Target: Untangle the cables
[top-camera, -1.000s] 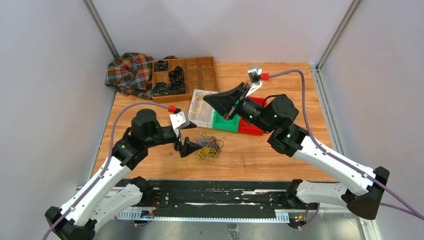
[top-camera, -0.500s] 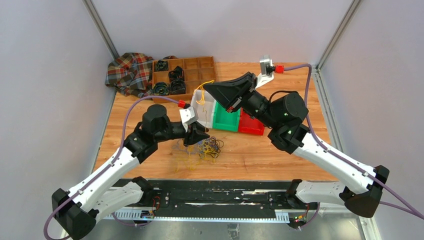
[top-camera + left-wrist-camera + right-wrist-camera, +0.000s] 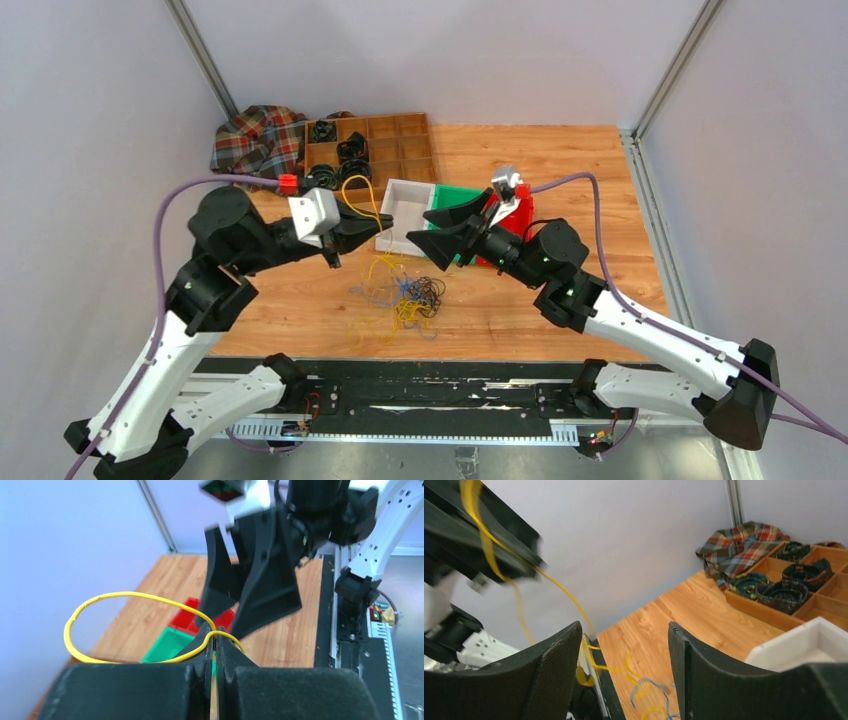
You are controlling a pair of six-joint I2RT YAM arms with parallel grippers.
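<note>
The cables (image 3: 408, 293) lie in a loose tangle of thin yellow, blue and black wires on the wooden table. My left gripper (image 3: 386, 219) hangs above and behind the tangle, shut on one yellow cable (image 3: 361, 193). That cable loops up from the fingertips and trails down into the pile. The left wrist view shows the yellow cable (image 3: 125, 594) pinched at the tips of my left gripper (image 3: 216, 635). My right gripper (image 3: 418, 228) faces it from the right, open and holding nothing. In the right wrist view my right gripper (image 3: 624, 626) frames the hanging yellow cable (image 3: 565, 593) and strands on the table (image 3: 649, 686).
A wooden compartment tray (image 3: 385, 150) with black coiled bundles stands at the back, beside a plaid cloth (image 3: 255, 145). A white bin (image 3: 405, 205), a green bin (image 3: 167, 645) and a red bin (image 3: 185, 622) sit in a row behind the tangle, under the right arm.
My left gripper closed on the yellow cable hanging from my right gripper and took it over. My right gripper opened and swung down toward the left gripper.
</note>
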